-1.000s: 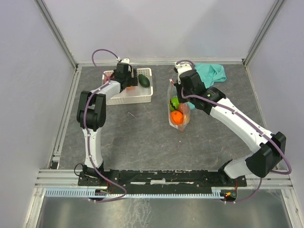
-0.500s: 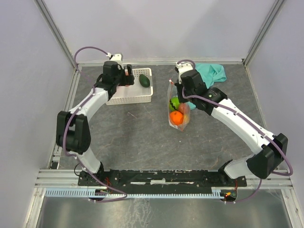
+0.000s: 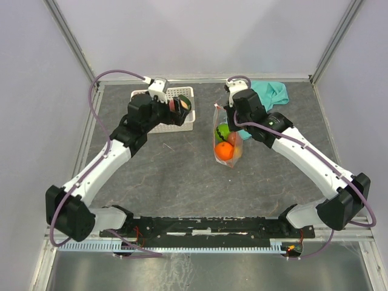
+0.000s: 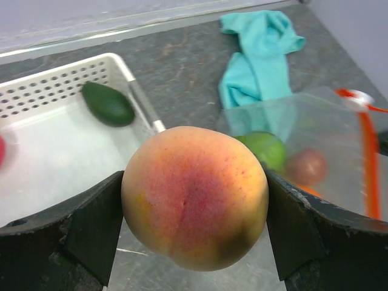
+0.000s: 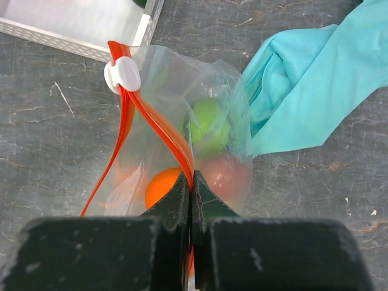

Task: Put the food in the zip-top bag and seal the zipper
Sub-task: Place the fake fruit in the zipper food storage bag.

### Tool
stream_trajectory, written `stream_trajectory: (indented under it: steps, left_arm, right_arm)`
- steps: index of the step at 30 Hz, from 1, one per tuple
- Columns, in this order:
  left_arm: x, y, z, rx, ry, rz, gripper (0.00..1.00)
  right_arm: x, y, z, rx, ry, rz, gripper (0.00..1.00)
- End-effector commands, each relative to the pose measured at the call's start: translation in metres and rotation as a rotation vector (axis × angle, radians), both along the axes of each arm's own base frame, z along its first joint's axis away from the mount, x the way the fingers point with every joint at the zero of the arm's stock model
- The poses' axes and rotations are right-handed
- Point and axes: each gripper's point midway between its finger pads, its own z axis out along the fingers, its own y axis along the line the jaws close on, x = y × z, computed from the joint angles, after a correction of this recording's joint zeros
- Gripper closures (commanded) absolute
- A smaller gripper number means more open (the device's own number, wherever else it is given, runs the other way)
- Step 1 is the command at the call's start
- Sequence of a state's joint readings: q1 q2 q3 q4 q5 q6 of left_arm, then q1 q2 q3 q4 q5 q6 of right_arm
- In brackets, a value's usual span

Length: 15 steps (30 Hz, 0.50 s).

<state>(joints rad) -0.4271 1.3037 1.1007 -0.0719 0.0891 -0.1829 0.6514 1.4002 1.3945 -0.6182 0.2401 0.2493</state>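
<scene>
My left gripper [image 4: 195,206] is shut on a peach-pink fruit [image 4: 195,197] and holds it above the basket's right end [image 3: 179,104], left of the bag. The clear zip-top bag [image 3: 228,145] hangs from my right gripper [image 5: 192,182], which is shut on its red-orange zipper strip [image 5: 159,128] near one end. The bag's mouth gapes open, with a white slider [image 5: 122,74] at the far end. Inside it are a green fruit [image 5: 209,124], an orange one [image 5: 160,188] and a brownish one [image 5: 225,174]. A dark green fruit [image 4: 108,103] lies in the basket.
The white perforated basket [image 4: 130,85] stands at the back left [image 3: 159,125]; a red thing [image 4: 2,148] shows at its left edge in the left wrist view. A teal cloth [image 3: 270,92] lies crumpled behind the bag, at the back right.
My left arm has lifted the peach-pink fruit out of the basket and swung it right, toward the bag. My right gripper has kept holding the bag, almost still.
</scene>
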Motion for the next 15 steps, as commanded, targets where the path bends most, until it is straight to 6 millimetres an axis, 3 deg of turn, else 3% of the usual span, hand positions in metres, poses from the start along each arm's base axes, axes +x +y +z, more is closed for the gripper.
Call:
stream_trajectory:
  steps: [1,10,15]
  left_arm:
    - [-0.034,-0.023,0.035,-0.028,-0.124,-0.124,0.34]
    - [-0.099,-0.053,0.068,-0.159,-0.253,-0.33,0.34]
    - [-0.133,-0.081,0.091,-0.23,-0.349,-0.461,0.34]
  right_arm:
    - [-0.003,-0.005,0.026,0.039,-0.053,-0.006,0.98]
    - [-0.008,0.002,0.024,0.073,-0.028,0.014,0.98]
    - [-0.008,0.007,0.023,0.095,-0.016,0.023,0.98]
